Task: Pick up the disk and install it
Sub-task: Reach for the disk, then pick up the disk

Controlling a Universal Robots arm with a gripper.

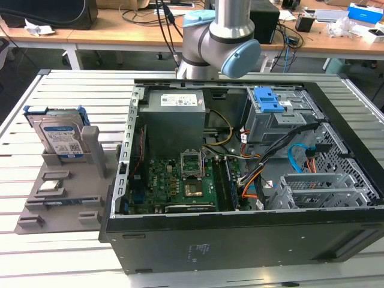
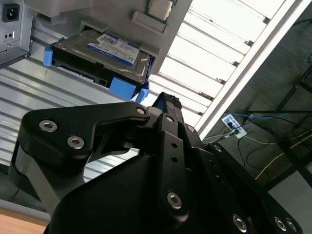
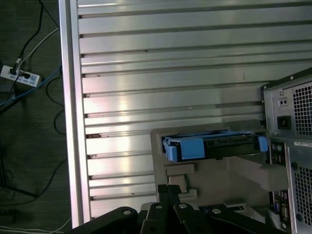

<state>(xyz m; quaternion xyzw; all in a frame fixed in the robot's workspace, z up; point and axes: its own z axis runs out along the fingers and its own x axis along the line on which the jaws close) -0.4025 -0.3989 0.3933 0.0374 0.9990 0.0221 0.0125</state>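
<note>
— Exterior view, please: where is the disk [image 1: 60,135]?
— On its edge in a slot of the grey holder [image 1: 66,192]. The holder lies on the slatted metal table [image 1: 72,84], just to the exterior view's left of the open computer case [image 1: 240,180].
— And the claw?
— In the first wrist view the claw [image 3: 169,187] has its fingertips drawn together with nothing between them. In the second wrist view [image 2: 165,100] it looks the same. It grips nothing and hangs in the air, apart from the disk.
— Do both wrist views show the disk?
— Yes, seated in the holder with its blue bracket facing out [image 2: 105,53] [image 3: 214,146].
— Anything around it?
— A grey post [image 1: 90,144] of the holder rises just beside the disk, on the case's side. A small silver chip [image 1: 51,186] lies flat on the holder, nearer the camera. The arm [image 1: 219,42] stands over the far wall of the case, so the case's far left corner lies between the arm and the holder.
</note>
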